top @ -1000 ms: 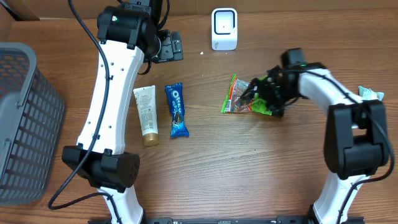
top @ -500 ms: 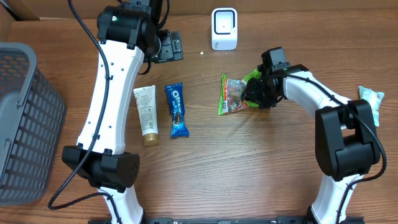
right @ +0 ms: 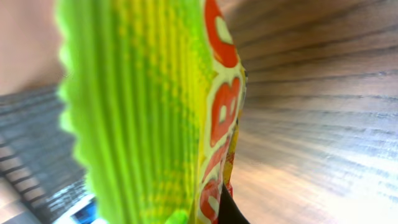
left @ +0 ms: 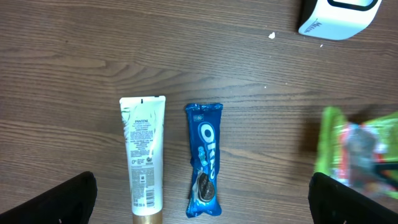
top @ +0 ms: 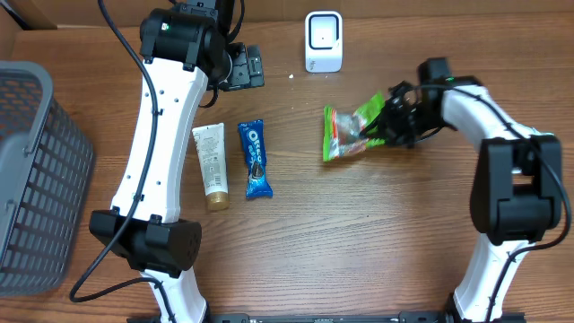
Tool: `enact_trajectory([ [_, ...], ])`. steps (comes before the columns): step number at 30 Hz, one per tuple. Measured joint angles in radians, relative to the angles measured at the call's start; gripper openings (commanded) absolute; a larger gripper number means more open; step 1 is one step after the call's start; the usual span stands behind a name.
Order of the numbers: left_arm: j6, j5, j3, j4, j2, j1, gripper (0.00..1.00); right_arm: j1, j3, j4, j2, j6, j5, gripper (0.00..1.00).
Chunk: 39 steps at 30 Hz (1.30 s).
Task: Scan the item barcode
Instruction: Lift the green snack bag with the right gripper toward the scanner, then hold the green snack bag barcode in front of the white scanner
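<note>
Over the far right part of the table (top: 359, 251), the right gripper (top: 387, 127) is pinched shut on the right end of the green candy bag (top: 345, 135), which trails left from the jaws. The bag looks light, soft, crinkly and probably slippery; its crimped seam is the soundest hold. The left gripper (top: 238, 67) gapes wide and empty. The white scanner (top: 323, 40) stands nearby at the far edge.

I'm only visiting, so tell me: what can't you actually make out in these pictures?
Barcode on the bag: shows in no view; the right wrist view is half filled by the bag, too close and blurred.
Fingertips of the right hand: overhead, blurred by motion.
Scanner: left wrist view, cut off by the top edge.
Pale packet: overhead, partly hidden by the right arm, too small to identify.
</note>
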<state>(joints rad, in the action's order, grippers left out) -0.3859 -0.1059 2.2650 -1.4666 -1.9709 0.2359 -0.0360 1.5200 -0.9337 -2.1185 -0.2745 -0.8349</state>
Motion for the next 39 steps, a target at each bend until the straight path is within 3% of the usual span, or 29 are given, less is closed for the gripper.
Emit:
enact_trajectory([
  [7,0.000,0.000,0.000,0.000,0.000,0.000,1.00,0.111,0.063,-0.097,0.016,0.090,-0.224,0.04],
  [20,0.000,0.000,0.000,0.000,0.000,0.000,1.00,0.122,0.068,-0.088,0.379,0.075,-0.223,0.04],
  [39,0.000,0.000,0.000,0.000,0.000,0.000,1.00,0.122,0.068,-0.111,0.439,0.013,-0.226,0.04],
])
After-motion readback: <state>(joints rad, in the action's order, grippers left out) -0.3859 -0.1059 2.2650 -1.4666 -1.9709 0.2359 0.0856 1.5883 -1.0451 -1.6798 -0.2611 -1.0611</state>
